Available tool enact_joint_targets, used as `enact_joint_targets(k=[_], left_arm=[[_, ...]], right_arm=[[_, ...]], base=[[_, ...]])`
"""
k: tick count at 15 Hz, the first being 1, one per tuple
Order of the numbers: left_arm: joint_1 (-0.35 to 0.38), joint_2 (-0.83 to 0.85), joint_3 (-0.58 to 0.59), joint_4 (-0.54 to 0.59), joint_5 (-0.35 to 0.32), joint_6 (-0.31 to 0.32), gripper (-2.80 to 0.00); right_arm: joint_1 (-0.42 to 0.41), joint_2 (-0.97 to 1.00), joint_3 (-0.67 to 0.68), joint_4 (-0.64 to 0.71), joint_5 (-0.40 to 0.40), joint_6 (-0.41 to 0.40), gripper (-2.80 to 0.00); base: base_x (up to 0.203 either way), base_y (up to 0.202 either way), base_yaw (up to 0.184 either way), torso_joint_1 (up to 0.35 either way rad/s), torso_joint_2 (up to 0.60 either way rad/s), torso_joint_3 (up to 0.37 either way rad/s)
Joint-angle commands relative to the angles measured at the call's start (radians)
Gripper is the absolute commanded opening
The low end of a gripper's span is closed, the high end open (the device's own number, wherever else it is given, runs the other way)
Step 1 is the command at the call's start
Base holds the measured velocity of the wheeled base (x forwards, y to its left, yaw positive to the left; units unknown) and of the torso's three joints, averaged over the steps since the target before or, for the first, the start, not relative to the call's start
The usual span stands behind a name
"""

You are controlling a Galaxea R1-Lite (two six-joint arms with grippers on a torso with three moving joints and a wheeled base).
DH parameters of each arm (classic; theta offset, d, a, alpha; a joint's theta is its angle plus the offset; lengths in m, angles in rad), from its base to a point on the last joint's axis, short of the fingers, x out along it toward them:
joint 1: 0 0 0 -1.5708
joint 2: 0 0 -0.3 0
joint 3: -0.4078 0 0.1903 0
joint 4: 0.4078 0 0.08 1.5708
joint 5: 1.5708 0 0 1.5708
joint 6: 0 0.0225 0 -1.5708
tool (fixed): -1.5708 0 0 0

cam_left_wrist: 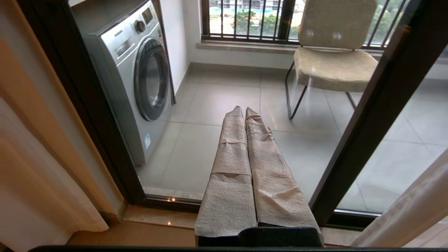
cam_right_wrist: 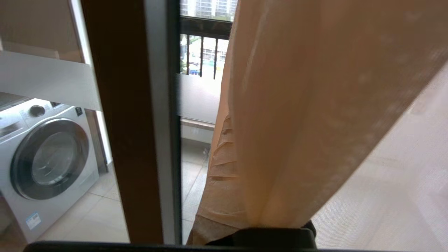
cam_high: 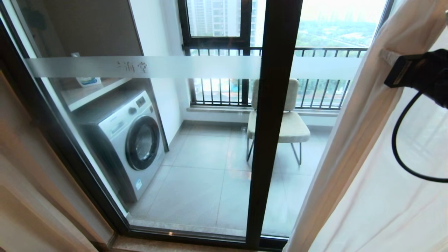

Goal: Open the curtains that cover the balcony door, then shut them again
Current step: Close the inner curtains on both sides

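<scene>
Curtains [cam_high: 353, 140] were drawn aside to the right of the balcony door [cam_high: 273, 122], its glass left uncovered. The left gripper [cam_left_wrist: 245, 112] was held with jaws closed and empty; the right gripper [cam_right_wrist: 224, 168], against the drape's edge, had jaws closed, fabric draped over them.

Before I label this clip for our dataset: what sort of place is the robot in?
Most likely a high-rise flat, indoors at a glass balcony door. Beyond the glass stand a washing machine and a chair on a tiled balcony, with railing bars and tower blocks behind; beige curtains hang at the side.
</scene>
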Motion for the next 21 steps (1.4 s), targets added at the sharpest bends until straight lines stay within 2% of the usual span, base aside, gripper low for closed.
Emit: enact_joint_targets(k=[1,21], left_arm=[[0.000,0.000,0.000,0.000,0.000,0.000,-2.80],[0.000,0.000,0.000,0.000,0.002,0.001,-2.80]], right_arm=[[0.016,0.023,-0.018,-0.005,-0.003,-0.001,-2.80],[0.025,0.021,-0.013,-0.005,-0.005,-0.002,-2.80]], base=[[0.000,0.195,0.001,-0.002,0.00,0.003],[0.000,0.191,0.001,0.003,0.00,0.002]])
